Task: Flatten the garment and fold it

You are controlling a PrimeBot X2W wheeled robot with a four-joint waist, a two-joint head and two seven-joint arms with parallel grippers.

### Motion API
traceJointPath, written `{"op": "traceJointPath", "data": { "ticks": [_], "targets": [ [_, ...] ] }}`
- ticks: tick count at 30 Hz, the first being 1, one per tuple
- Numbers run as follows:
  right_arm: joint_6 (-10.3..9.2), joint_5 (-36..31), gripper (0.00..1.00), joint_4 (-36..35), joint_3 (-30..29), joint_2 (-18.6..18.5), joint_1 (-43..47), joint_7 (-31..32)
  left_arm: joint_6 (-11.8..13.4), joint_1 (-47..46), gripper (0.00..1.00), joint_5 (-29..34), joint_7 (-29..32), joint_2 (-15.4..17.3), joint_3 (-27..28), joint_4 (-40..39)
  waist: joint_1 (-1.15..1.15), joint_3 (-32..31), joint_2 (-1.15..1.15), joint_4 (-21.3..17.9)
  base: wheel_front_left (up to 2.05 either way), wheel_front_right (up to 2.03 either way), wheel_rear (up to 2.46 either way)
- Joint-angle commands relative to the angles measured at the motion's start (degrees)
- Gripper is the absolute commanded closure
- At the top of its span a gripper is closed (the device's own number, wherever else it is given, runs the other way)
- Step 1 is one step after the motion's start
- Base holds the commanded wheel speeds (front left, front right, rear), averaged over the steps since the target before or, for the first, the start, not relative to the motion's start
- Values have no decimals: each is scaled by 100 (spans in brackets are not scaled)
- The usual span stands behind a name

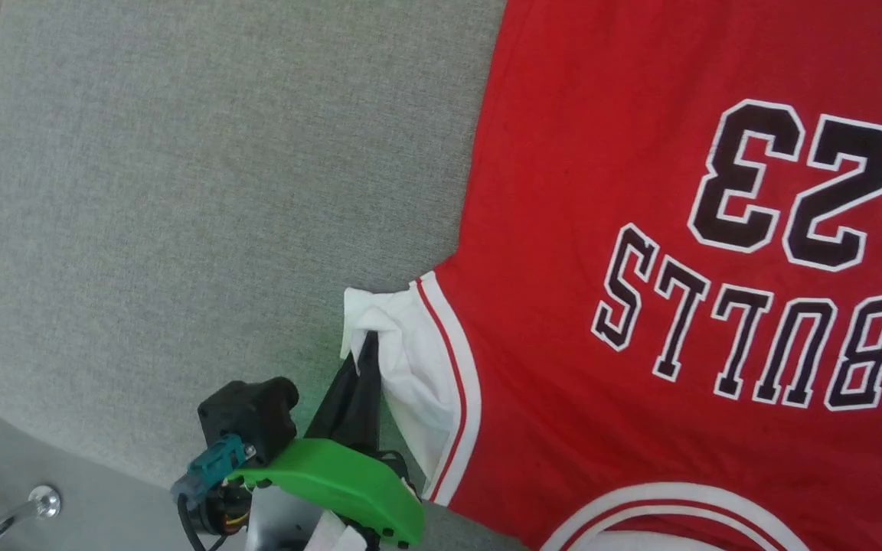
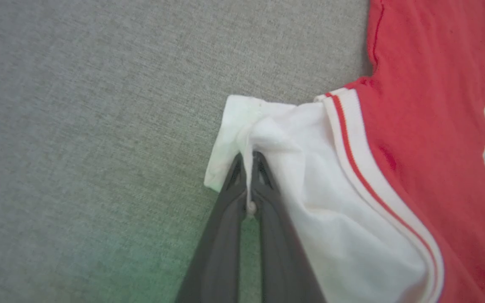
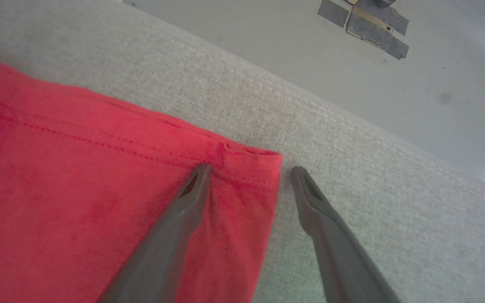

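The red garment lies spread on the grey padded surface, its black "BULLS 23" print upside down in the head view. Its white sleeve with red-white striped trim bunches at the left edge. My left gripper is shut on a pinched fold of that white sleeve, as the left wrist view shows at the left gripper. In the right wrist view my right gripper is open, straddling a hemmed corner of the garment: one finger rests on red cloth, the other on the grey surface.
The grey padded surface stretches to the left of the garment, with a rounded corner at lower left. A metal handle sits below that corner. Beyond the surface's stitched edge lies a pale floor with grey tape patches.
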Motion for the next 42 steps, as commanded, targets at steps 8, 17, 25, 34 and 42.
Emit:
{"op": "traceJointPath", "data": {
  "ticks": [8, 17, 25, 34, 42],
  "targets": [
    [-5, 16, 100, -38, 13, 170, 182, 162, 33, -91, 100, 68, 77, 71, 52, 179, -1, -251, 0, -179, 0, 0, 0],
    [-5, 121, 100, -27, -88, 562, -20, -1010, 73, -82, 100, -9, 330, 328, 266, 327, -1, -1233, 0, -829, 0, 0, 0],
    [-5, 740, 100, -467, -83, 251, 941, -1547, 99, 65, 100, -175, 650, 619, 482, 474, -1, -2241, 0, -1453, 0, 0, 0],
    [-5, 1225, 100, -1626, -473, -18, 3543, -1427, 108, 383, 100, -394, 795, 807, 656, 541, -1, -2966, 0, -1940, 0, 0, 0],
    [-5, 1202, 100, -2485, -1025, 903, 6134, -1226, 6, 452, 100, -575, 782, 796, 681, 766, -1, -3294, 0, -2011, 0, 0, 0]
  ]
}}
